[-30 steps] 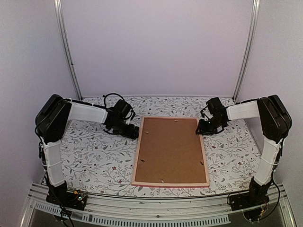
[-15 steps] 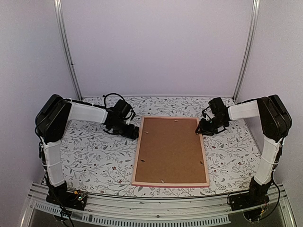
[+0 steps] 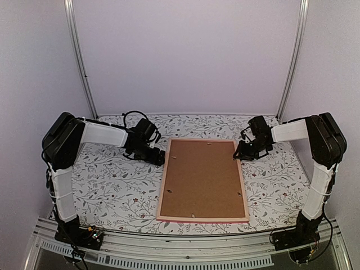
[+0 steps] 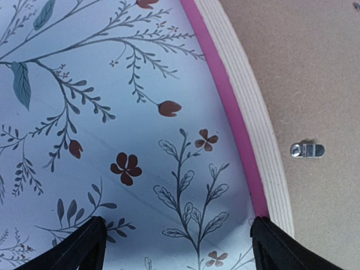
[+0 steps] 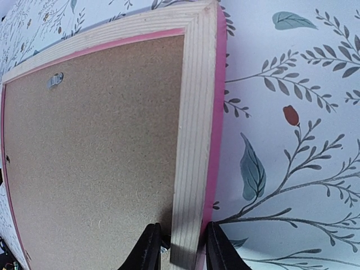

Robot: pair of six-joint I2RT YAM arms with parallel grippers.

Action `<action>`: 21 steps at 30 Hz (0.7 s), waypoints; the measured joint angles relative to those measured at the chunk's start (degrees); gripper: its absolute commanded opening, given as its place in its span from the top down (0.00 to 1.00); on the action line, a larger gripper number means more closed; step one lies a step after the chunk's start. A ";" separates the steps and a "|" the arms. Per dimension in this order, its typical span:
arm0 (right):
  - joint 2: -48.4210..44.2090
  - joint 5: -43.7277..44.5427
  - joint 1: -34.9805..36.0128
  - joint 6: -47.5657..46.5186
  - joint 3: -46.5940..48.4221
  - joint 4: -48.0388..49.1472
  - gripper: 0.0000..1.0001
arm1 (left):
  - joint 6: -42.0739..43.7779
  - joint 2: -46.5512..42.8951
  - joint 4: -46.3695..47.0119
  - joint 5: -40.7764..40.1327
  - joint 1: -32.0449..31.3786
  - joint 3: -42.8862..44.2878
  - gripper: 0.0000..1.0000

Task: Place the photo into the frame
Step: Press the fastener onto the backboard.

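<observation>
Vs. 1 s ago the R gripper [image 5: 181, 250] has shifted slightly outward at the far-right corner of the frame [image 3: 202, 220], its fingers pinching the ribbed pale-wood, pink-edged rail, while the L gripper [image 4: 177, 247] hangs wide open at the left rail; the frame lies face-down mid-table on a floral cloth [image 3: 112, 180], w/ a grainy brown board [image 3: 202, 180] inside.

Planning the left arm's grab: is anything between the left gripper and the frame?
Nothing visible. The left gripper is open right at the left rail of the frame, and only patterned tablecloth shows between its fingers.
</observation>
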 measured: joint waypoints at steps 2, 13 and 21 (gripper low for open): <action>0.00 -0.44 -0.28 0.09 -0.02 0.11 0.77 | 0.00 0.00 0.00 0.00 0.00 0.00 0.08; 0.44 -6.60 -2.95 -3.45 -0.37 0.57 0.71 | 0.00 -0.07 0.63 -0.07 0.00 -0.33 0.08; 0.85 -11.06 -3.93 -5.42 -0.15 0.02 0.55 | -0.04 -0.20 1.33 0.00 0.00 -0.74 0.08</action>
